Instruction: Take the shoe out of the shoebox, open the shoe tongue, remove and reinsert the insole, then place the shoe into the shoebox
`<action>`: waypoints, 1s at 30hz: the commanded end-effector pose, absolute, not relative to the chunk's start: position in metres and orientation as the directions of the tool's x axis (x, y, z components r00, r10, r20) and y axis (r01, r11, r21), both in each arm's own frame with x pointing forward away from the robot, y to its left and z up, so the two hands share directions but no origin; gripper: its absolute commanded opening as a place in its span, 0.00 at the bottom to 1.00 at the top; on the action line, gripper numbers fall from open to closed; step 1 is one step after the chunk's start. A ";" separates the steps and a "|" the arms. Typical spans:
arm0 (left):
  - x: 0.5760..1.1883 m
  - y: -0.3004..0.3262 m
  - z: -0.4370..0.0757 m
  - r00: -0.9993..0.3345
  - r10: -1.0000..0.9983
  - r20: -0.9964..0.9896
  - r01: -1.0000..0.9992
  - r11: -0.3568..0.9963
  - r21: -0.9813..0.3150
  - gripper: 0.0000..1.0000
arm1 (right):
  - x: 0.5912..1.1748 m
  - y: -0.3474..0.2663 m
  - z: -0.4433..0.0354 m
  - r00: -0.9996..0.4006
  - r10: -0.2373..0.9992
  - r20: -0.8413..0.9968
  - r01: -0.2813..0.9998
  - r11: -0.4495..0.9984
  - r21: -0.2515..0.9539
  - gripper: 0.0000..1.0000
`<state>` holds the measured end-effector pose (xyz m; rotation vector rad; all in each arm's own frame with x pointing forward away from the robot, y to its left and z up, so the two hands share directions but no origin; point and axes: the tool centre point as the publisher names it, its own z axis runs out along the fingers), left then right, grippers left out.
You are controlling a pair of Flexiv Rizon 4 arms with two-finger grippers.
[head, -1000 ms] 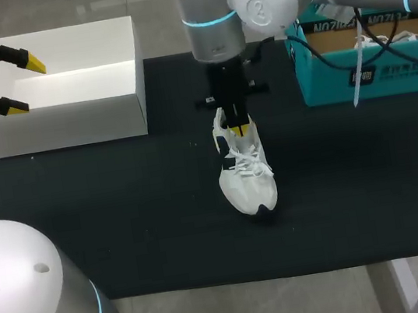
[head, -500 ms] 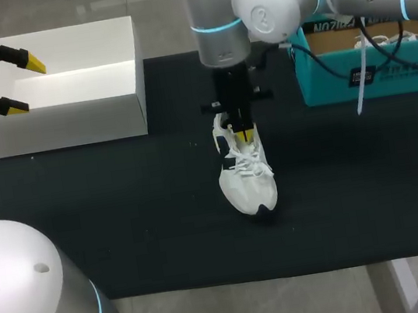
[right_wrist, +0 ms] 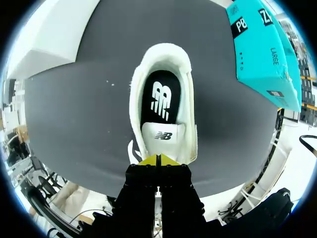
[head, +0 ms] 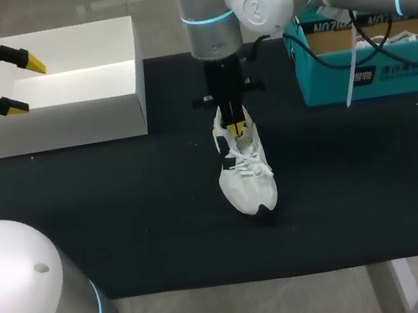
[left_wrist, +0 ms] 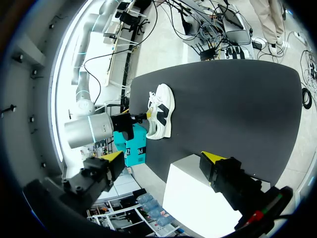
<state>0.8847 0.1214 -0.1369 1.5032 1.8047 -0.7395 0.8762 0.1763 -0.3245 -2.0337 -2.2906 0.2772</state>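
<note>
Desk under black mat [head: 123, 216]. Item: white shoe [head: 248, 182], upright at mid-mat, toe toward me, outside any box. Right gripper [right_wrist: 158, 158]: yellow tips together at the tongue [right_wrist: 163, 135]; whether cloth is pinched, I cannot tell. Insole [right_wrist: 160, 99]: seated inside. Left gripper [head: 25, 86]: fingers apart, over the white box [head: 91, 103]. Handling note: draw the tongue toeward gently, since the unheld shoe may lift or slide.

Robotics lab, robot arm [head: 207, 15], black table mat [head: 126, 232]
</note>
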 end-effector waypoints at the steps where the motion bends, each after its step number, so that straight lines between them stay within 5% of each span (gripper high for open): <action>1: 0.885 0.121 -0.136 -0.116 0.609 -0.784 0.984 0.176 -0.009 1.00 | 0.872 0.178 -0.277 -0.480 0.877 -0.011 0.877 0.480 -0.010 0.00; 6: 0.885 0.121 -0.136 -0.116 0.609 -0.784 0.984 0.176 -0.009 1.00 | 0.871 0.188 -0.251 -0.847 0.532 -0.012 0.528 0.842 0.113 0.00; 10: 0.885 0.121 -0.136 -0.116 0.609 -0.784 0.984 0.176 -0.009 1.00 | 0.871 0.205 -0.239 -0.969 0.238 -0.071 0.228 0.965 0.127 0.00; 30: 0.885 0.121 -0.136 -0.116 0.609 -0.784 0.984 0.176 -0.009 1.00 | 0.871 0.205 -0.239 -0.969 0.238 -0.071 0.228 0.965 0.127 0.00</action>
